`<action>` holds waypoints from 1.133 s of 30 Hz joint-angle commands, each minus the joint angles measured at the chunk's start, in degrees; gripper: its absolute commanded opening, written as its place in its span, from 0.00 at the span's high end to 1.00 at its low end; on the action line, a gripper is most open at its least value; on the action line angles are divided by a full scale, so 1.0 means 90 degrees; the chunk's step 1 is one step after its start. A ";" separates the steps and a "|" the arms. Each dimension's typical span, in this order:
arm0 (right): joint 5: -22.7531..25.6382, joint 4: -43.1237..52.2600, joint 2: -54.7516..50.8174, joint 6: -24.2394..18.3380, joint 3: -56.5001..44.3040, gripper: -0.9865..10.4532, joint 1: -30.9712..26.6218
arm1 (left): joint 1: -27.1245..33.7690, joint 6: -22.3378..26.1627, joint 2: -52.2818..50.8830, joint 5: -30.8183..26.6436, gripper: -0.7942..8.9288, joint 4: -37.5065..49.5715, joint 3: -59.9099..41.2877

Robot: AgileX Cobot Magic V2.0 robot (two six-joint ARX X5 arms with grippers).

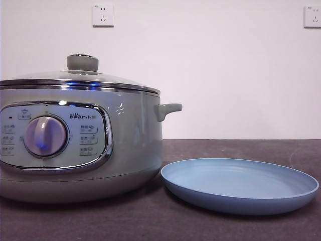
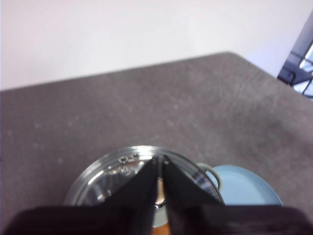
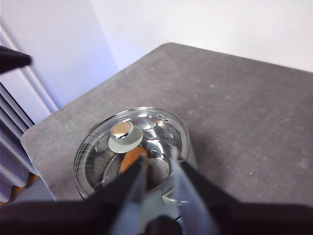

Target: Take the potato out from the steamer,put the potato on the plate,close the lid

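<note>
Resting inside the closed pot, the orange-brown oval potato [image 3: 131, 159] shows only as a patch of colour through the glass in the right wrist view; the front view does not reveal it at all. The low-domed glass lid with a shiny steel rim [image 1: 75, 79] sits seated on the large round sage-green electric steamer [image 1: 133, 145], its pale green round knob [image 1: 82, 63] upright at the centre. The steamer's chrome-framed control panel [image 1: 55, 135] faces the front camera, bearing a lilac dial [image 1: 45, 136] and a "Bear" logo, and a stubby side handle [image 1: 167, 109] projects toward the plate. The wide shallow light blue plate [image 1: 239, 185] lies on the dark grey table [image 1: 150, 221] just beside the steamer's base, with nothing on it.

The left gripper [image 2: 160, 169] hangs above the lid, well clear of it, its two black jaws nearly together with only a thin slit between them and nothing held. The right gripper [image 3: 157, 169] is likewise raised above the steamer, its jaws spread apart with a clear gap, holding nothing. Neither arm appears in the front view. Two white wall sockets [image 1: 103, 15] are mounted on the pale wall behind.
</note>
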 commanded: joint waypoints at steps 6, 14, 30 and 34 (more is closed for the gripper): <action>0.0478 0.0117 -0.0046 -0.0102 0.0032 0.50 0.0070 | -0.0070 0.0073 0.0270 -0.0039 0.52 0.0019 -0.0015; 0.0478 0.0121 -0.0044 -0.0100 0.0032 0.50 0.0070 | -0.0199 0.0073 0.0872 -0.0034 0.52 0.0138 -0.0015; 0.0481 0.0121 -0.0046 -0.0097 0.0032 0.50 0.0070 | -0.0639 0.0078 0.2482 -0.0318 0.52 0.0153 -0.0015; 0.0478 0.0121 -0.0046 -0.0097 0.0032 0.50 0.0070 | -0.0695 0.0085 0.2778 -0.0554 0.52 0.0131 -0.0015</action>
